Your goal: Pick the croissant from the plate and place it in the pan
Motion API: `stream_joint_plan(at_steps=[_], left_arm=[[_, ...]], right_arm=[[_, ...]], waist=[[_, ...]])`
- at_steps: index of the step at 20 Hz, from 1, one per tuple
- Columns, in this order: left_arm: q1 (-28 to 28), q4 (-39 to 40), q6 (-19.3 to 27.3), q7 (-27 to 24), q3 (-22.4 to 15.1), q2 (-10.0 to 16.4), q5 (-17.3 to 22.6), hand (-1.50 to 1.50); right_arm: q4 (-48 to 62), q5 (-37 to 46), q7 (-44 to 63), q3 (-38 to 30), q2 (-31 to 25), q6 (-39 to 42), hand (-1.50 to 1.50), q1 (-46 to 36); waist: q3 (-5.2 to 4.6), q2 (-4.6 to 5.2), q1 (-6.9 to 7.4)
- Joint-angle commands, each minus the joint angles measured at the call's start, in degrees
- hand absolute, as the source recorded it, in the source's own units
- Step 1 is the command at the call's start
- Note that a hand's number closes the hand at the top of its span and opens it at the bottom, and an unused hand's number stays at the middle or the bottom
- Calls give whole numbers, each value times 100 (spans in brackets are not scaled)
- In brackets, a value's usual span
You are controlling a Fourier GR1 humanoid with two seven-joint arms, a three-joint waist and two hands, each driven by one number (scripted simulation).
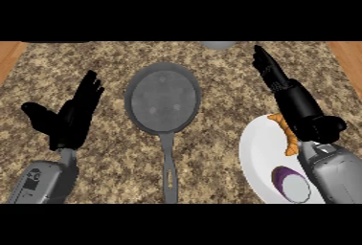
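The croissant (pixel 288 137) lies on the plate (pixel 258 155) by the right edge of the bench (pixel 219 158), partly under the right robot hand (pixel 302 109), fingers straight, holding nothing.

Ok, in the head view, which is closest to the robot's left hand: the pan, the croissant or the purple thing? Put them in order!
1. Pan, in the middle, just right of the left hand.
2. Croissant, on the upper part of the white plate at far right, and the purple thing, lower on the same plate: too close to call.
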Motion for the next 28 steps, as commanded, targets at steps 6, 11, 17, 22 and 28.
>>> stream_joint_plan(at_steps=[6,11,17,22,28], left_arm=[[877,114,28,-237,-269,1032,-1247,0],[1304,7,29,-125,-406,906,-1185,0],[1553,-417,62,-6,-556,863,-1340,0],[1479,-351,51,-116,-511,752,-1421,0],[1663,-721,28,111,-526,795,-1571,0]], right_arm=[[1242,-1418,-635,-2027,-38,2,-150,450],[1984,-793,254,-2784,-826,-968,-150,1366],[1786,137,346,-2207,-2245,203,-150,2125],[2200,211,427,-1924,-2704,1265,-150,1523],[1788,-96,1446,-1614,-2882,2326,-150,759]], waist=[[153,19,131],[124,-60,-92],[106,-72,14],[108,-40,109],[107,-52,139]])
